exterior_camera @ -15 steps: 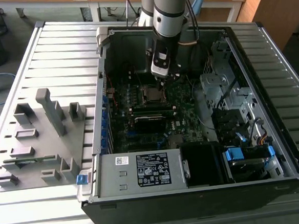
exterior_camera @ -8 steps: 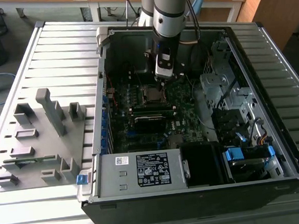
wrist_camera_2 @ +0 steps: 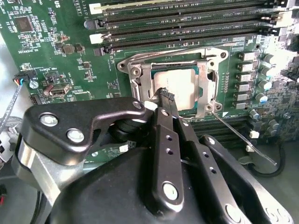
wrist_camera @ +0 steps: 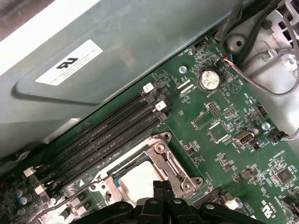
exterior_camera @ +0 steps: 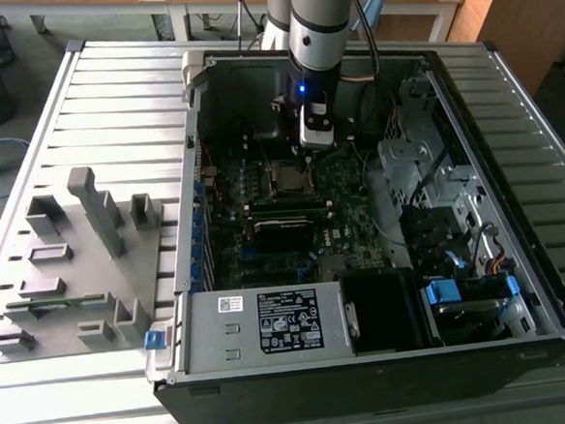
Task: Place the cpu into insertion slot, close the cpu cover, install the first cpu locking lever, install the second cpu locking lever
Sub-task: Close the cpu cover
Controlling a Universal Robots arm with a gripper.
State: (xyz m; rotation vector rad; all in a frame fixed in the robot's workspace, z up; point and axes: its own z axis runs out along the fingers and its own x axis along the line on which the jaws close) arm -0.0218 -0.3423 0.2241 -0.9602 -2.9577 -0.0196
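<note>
Cpu (wrist_camera_2: 180, 88) lies flat, silver-grey, framed by cpu cover (wrist_camera_2: 141, 79).

Stands almost upright as a grey arm (exterior_camera: 322, 15) near the edge of the table (exterior_camera: 110, 108) farthest off in the exterior view, with a blue light at the wrist. Points the end effector (exterior_camera: 316, 137) straight down. Presses the two black fingers (wrist_camera_2: 163, 140) (wrist_camera: 154, 191) together at their tips in both wrist views.

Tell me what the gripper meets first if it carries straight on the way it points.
Probably the thin silvery metal cpu cover, at its frame edge beside the dull silver-grey square cpu; the gripper points there, though depth is unclear.
</note>
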